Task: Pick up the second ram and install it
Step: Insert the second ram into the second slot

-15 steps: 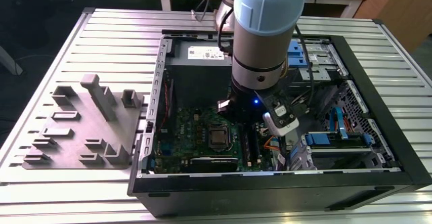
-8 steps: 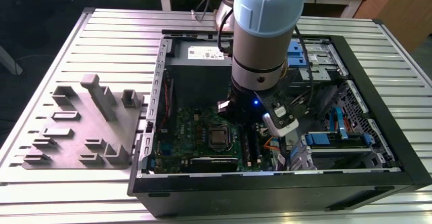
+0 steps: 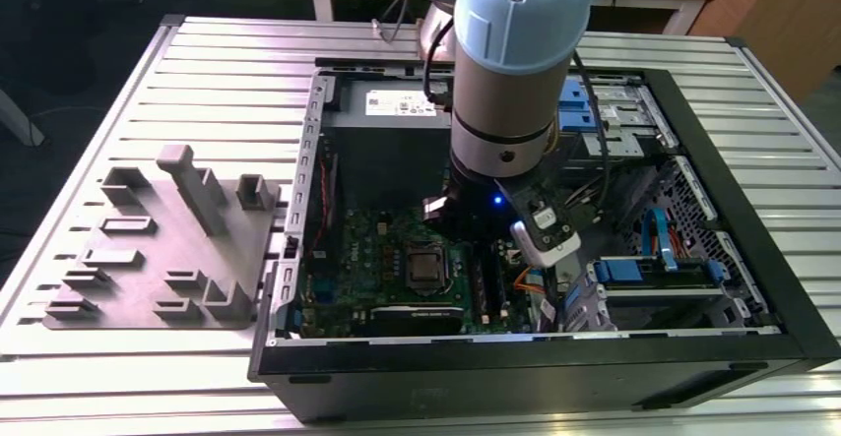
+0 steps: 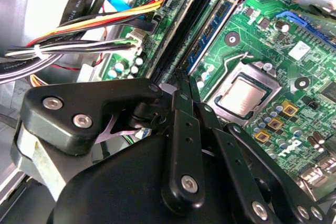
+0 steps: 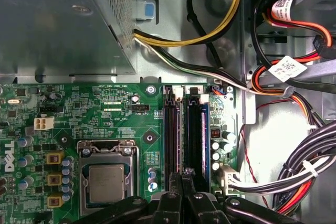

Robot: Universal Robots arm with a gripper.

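Slatted metal table [image 3: 236, 92] carries open computer case [image 3: 526, 387]; grey fixture tray [image 3: 145, 259] at case's 9 o'clock in exterior view. Arm [image 3: 506, 82] reaches down into case. Cable bundles [image 5: 310, 166] beside green board [image 5: 121, 114]. Gripper [image 5: 185, 176]: fingers [image 4: 181, 93] together, tips at memory stick [image 5: 193, 135], thin dark strip upright in slot beside blue one; contact unclear.

The surface [image 3: 197, 52] is ribbed pale metal with a dull sheen. The grey fixture block [image 3: 171, 249] looks like matt plastic. The end effector [image 4: 181, 80] is black and satin-smooth (its screw heads [image 4: 189, 183] are bright metal). The motherboard [image 5: 121, 103] is glossy green, the processor lid [image 5: 106, 182] brushed metal, and the cables [image 5: 315, 150] are sheathed in slick plastic.
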